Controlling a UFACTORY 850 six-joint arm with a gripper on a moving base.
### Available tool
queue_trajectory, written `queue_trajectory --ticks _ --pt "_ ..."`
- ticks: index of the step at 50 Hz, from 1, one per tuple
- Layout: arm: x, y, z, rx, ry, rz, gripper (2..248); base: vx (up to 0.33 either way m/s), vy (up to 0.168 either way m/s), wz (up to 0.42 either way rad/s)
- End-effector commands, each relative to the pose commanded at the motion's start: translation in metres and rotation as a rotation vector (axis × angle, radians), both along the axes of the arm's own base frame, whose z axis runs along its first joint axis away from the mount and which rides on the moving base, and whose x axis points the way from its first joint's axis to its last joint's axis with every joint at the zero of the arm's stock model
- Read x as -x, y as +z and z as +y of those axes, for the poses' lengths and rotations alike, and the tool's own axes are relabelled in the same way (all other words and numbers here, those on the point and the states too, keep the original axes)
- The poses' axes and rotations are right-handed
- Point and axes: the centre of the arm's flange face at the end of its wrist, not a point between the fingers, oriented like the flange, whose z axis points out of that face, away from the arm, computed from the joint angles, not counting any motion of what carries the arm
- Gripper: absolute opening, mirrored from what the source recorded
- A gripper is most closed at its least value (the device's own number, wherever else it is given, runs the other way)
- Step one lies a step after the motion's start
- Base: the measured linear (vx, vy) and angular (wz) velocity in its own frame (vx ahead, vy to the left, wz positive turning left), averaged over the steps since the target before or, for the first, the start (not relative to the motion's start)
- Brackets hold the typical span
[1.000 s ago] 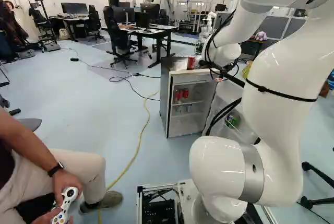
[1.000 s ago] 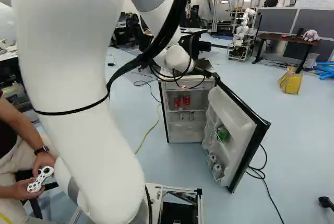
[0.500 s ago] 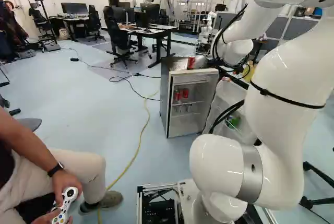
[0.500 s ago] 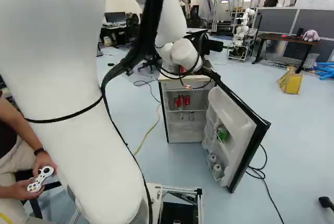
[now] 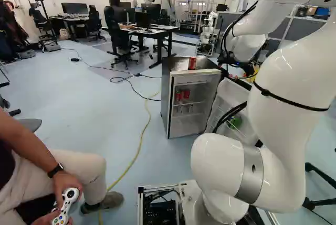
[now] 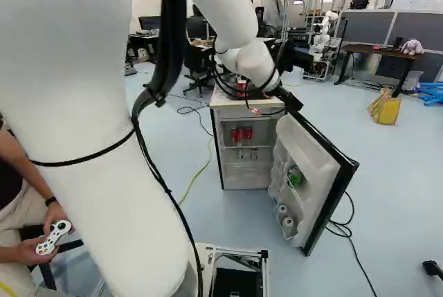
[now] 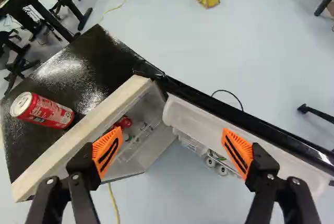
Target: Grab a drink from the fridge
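The tool (image 6: 289, 97) is hanging near the upper edge of the fridge door (image 6: 315, 165); in the wrist view the tool (image 7: 173, 152) is spreading its fingers wide, the orange pads (image 7: 238, 150) facing each other well apart. Ahead of and below it, the fridge (image 7: 130, 91) is standing open. Inside, two red cans (image 6: 248, 133) are sitting on the upper shelf. A red-and-white can (image 7: 49, 112) is standing on the fridge top, just beyond one finger.

The right base view is showing two pale containers (image 6: 288, 223) low in the door rack, which the arm (image 5: 283, 94) is hiding in the left base view; that view is showing the fridge's dark side.

Compared with a second ago, the arm is holding the tool farther from the fridge-top can, over toward the door, while fridge and cans are staying put.
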Motion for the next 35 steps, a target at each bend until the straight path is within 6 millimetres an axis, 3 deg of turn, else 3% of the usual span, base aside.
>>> queue_trajectory --ticks 24,35 --pt "0.008 0.021 -0.031 -0.117 -0.121 -0.004 247 0.0 0.0 0.0" --pt "0.009 0.021 -0.046 -0.176 -0.164 0.01 247 0.0 0.0 0.0"
